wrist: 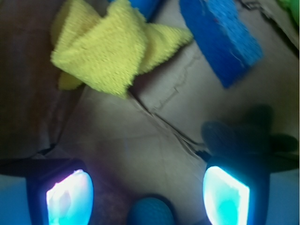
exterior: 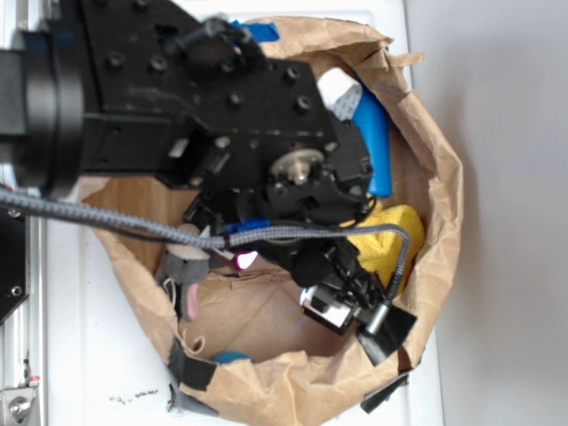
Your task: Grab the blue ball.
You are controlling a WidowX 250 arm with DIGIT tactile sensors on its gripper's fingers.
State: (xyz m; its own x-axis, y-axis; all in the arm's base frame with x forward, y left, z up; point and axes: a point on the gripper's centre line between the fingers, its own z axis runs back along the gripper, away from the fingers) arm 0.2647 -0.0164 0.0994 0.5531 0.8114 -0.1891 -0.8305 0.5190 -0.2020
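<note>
The blue ball (wrist: 151, 213) is a small teal-blue sphere on the brown paper floor, at the bottom edge of the wrist view. It lies between my two glowing pads (wrist: 70, 199) without touching either. My gripper (wrist: 147, 192) is open, with a wide gap and nothing held. From the exterior view, only a sliver of the blue ball (exterior: 232, 358) shows near the bag's front rim. The black arm covers most of the bag, and my gripper (exterior: 235, 259) shows under it, with a pink glow.
The crumpled brown paper bag (exterior: 435, 177) walls in the whole area. Inside are a yellow knitted cloth (wrist: 112, 47), a flat blue sponge block (wrist: 220, 37), a long blue cylinder (exterior: 374, 142) and a dark plush shape (wrist: 243, 136). Black tape patches (exterior: 191, 368) sit on the rim.
</note>
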